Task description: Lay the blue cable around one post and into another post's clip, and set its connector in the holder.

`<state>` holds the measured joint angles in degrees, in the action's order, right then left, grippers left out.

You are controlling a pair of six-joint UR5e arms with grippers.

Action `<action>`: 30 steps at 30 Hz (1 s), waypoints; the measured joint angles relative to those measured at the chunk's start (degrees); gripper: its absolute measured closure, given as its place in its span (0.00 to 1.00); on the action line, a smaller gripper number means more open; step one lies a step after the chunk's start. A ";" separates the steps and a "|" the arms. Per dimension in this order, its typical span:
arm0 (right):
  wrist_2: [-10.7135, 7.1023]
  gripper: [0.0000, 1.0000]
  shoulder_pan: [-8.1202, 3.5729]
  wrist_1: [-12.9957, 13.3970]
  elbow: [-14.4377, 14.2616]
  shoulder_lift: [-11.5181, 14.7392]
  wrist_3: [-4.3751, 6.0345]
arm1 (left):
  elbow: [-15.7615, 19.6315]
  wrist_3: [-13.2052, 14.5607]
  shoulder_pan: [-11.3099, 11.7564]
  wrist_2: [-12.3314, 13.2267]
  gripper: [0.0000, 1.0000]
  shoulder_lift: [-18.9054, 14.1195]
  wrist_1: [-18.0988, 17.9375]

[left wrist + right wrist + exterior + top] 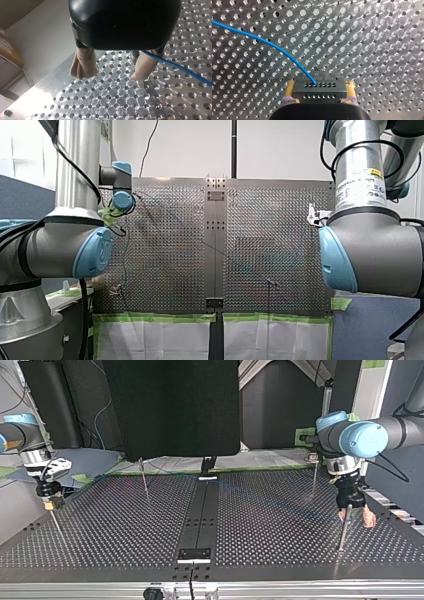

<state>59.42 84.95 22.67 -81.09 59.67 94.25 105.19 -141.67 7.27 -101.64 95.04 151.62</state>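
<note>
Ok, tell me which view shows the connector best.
Right wrist view: the connector fills the gap between my right gripper's yellow pads, blue cable entering it. Top view shows only a speck at that gripper; front and left wrist views show none.

Left claw [112, 75] spread apart, right claw [321, 85] clamped.

Hard light strikes the perforated table [30, 100] in the left wrist view, and white glare washes out the holes near its edge. In the right wrist view the light is even: the hole rims glint and the connector [319, 90] looks flat grey. The top view is dim, with a dark panel [175, 405] behind and a faint sheen on the table. The front view's wall [280, 150] is bright white.
</note>
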 joint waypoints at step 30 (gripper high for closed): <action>-0.09 0.94 0.00 0.03 0.01 -0.05 -0.17 | 0.00 0.35 0.00 0.00 0.00 0.00 0.00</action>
<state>59.33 84.95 22.70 -81.09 59.62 94.08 105.19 -141.33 7.28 -101.64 95.04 151.62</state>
